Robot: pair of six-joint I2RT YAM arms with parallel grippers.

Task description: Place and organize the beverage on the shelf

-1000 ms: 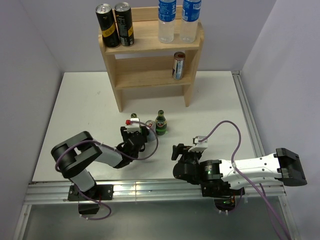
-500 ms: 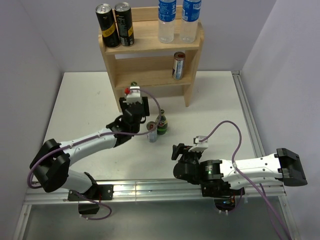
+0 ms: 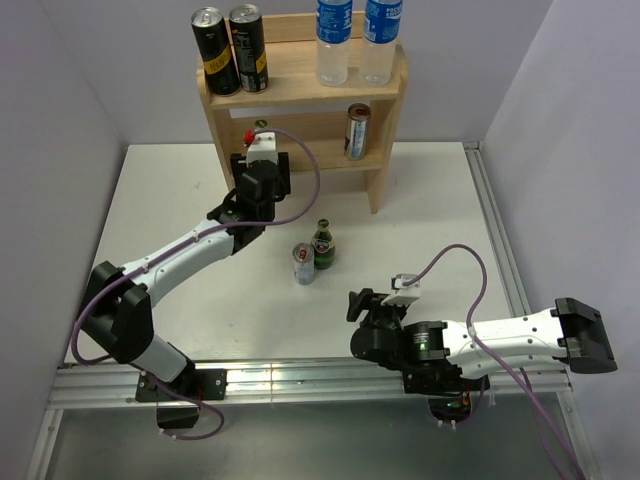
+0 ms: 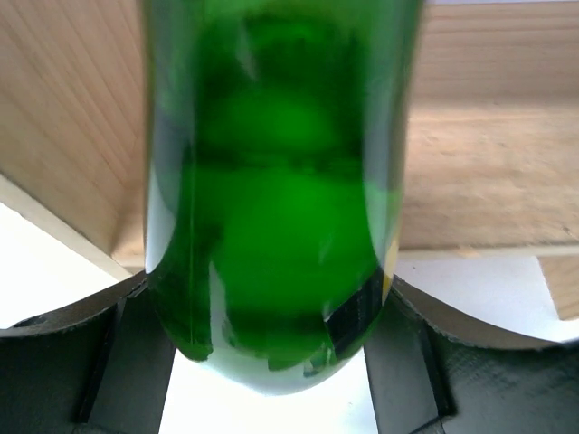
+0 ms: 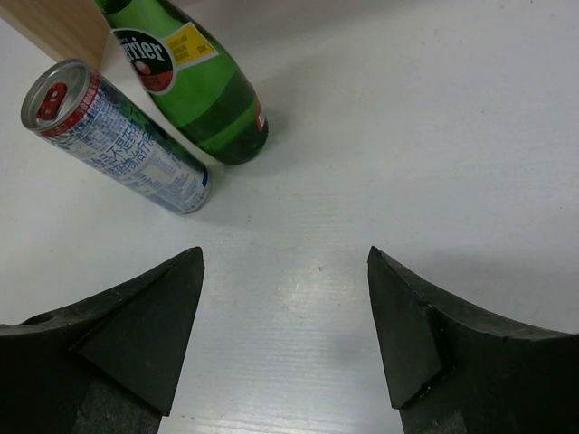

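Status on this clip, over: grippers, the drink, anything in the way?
Left gripper shut on green bottle, at shelf. Right gripper open, empty, over table. Can and second bottle stand beside left arm, not blocking.

Shelf (image 3: 300, 95): light wood, at the far edge of the table (image 3: 160, 210).
Top tier: two black cans (image 3: 208, 50) left, two water bottles (image 3: 333, 40) right.
Middle tier: one can (image 3: 357, 130), right end.
Left gripper (image 3: 262, 165): at the middle tier's left end, a green-capped bottle (image 3: 262, 126) poking up at its tip.
Table centre: green bottle (image 3: 321, 245) just beside silver can (image 3: 303, 264).
Right gripper (image 3: 358, 303): low, near the front edge.
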